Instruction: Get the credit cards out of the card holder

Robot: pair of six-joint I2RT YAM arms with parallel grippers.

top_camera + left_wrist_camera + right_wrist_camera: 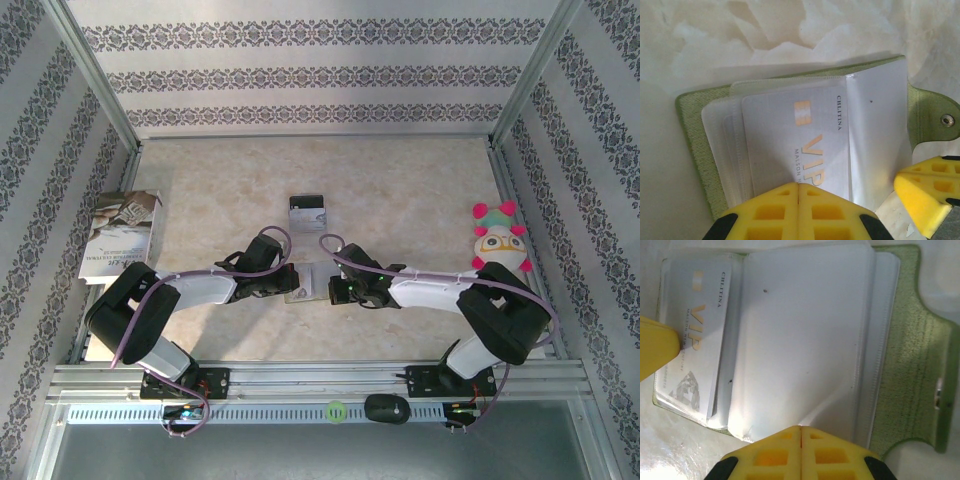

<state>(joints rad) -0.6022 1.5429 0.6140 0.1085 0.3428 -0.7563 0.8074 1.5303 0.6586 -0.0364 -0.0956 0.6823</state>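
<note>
The left pincer point(798, 197) is closed over the left side of the card holder point(690, 125), which lies open mid-frame in the top view. The right pincer point(800, 437) is closed at the rim of a clear sleeve point(800, 340), grip unconfirmed. The limp, glossy sleeve could be tugged instead of the stiff white card point(785, 130), and the thin green fabric holder dragged across the smooth marbled table point(715, 35).

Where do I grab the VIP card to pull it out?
Grip the VIP card by its long edge beside the centre fold, coming over the clear page: it lies flat; the outer edge of its sleeve looks seam-sealed, so probably only that side opens.
</note>
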